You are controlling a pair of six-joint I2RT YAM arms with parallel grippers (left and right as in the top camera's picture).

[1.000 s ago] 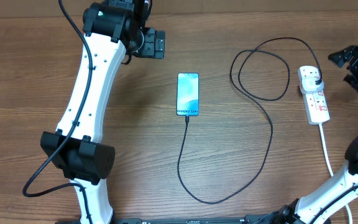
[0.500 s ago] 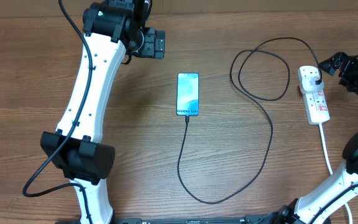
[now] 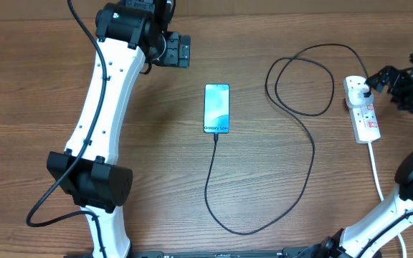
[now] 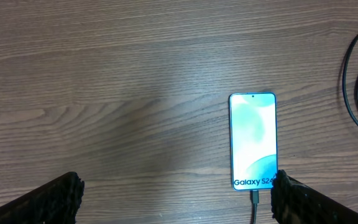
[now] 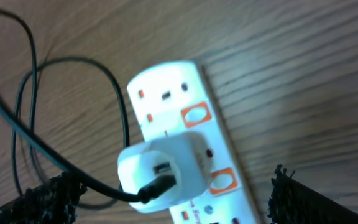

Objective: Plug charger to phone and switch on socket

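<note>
The phone (image 3: 217, 108) lies mid-table with a lit blue screen; it also shows in the left wrist view (image 4: 252, 140). The black charger cable (image 3: 312, 147) runs from the phone's near end, loops, and ends at a white adapter plugged into the socket (image 3: 363, 109), a white power strip at right. In the right wrist view the socket (image 5: 191, 118) carries the adapter with the black charger plug (image 5: 157, 185) in it. My right gripper (image 3: 396, 84) is open, hovering just right of the socket's far end. My left gripper (image 3: 178, 51) is open, high at the far left.
The socket's thick white cord (image 3: 376, 172) runs toward the near edge at right. My left arm (image 3: 99, 122) spans the table's left side. The table is brown wood.
My right gripper has moved left toward the socket's far end. The left arm, phone and cable have not moved.
</note>
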